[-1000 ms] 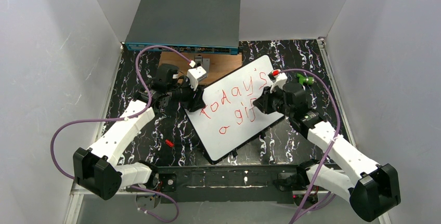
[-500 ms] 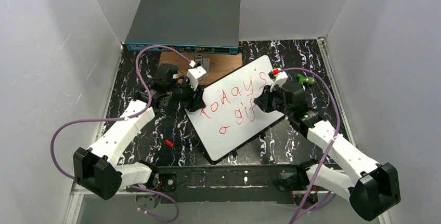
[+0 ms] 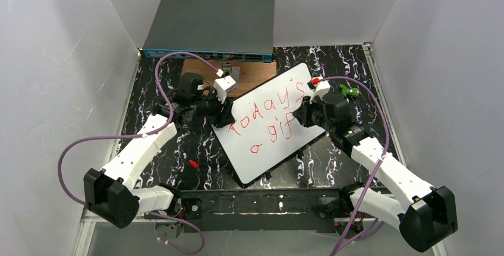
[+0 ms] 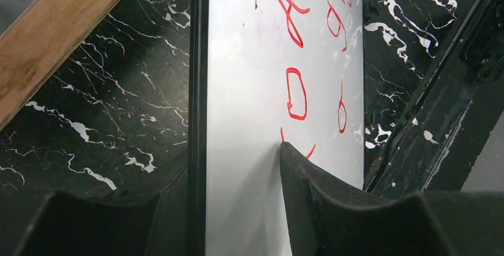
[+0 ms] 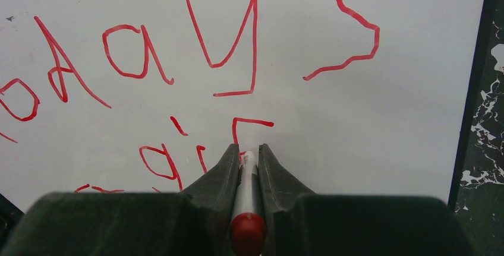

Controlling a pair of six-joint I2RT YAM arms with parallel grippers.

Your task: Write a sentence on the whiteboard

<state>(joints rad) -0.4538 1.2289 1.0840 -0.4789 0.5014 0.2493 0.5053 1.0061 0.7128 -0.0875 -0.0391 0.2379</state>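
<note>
Black marbled tabletop (image 3: 196, 143) — whiteboard (image 3: 261, 161) lies askew at centre, red writing on it. Left fingers (image 4: 309, 190) clamped on its edge. Right fingers (image 5: 223, 167) pinch marker (image 5: 245, 185) — tip by stroke below "y".

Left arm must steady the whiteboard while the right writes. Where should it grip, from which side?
Pinch the whiteboard at its thin black left long edge, coming from the left side. It is flat and too wide to span, so only an edge fits between the jaws. The left gripper straddles that edge now, apart from the right gripper and its marker.
</note>
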